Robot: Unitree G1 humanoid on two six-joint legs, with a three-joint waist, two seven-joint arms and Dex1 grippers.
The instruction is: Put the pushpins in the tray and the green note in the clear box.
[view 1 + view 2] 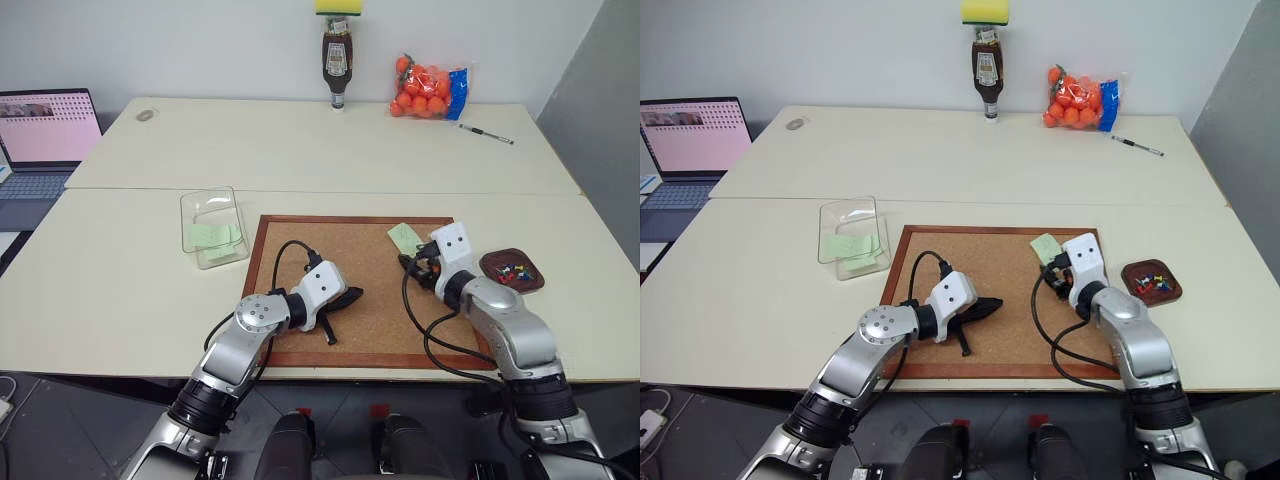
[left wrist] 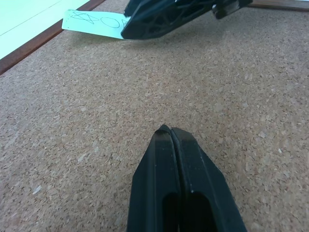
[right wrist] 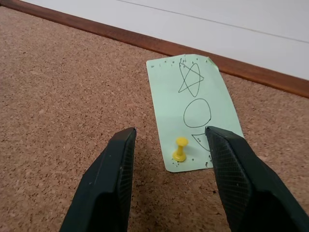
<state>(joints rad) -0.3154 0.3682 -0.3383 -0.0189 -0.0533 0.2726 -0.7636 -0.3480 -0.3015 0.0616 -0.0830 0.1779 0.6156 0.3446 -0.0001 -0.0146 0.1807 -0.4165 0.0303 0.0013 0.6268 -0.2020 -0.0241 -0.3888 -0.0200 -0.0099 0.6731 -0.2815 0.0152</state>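
My R gripper point(image 1: 412, 263) sits at green note point(image 1: 404, 237) on corkboard point(image 1: 375, 290); pushpins point(image 1: 513, 270) in tray point(image 1: 534, 281); L gripper point(image 1: 345, 298) mid-board.

left hand point(image 2: 172, 133) closed, right hand point(image 3: 170, 136) parted

wall point(image 1: 200, 50): plain white | tables point(image 1: 300, 140): two, cream | floor: dark

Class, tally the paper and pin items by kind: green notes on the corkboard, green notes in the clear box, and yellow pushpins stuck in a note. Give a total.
Green notes on the corkboard: 1, the green note with drawn shapes.
Green notes in the clear box: 2.
Yellow pushpins in a note: 1, the yellow pushpin.
Total: 4.
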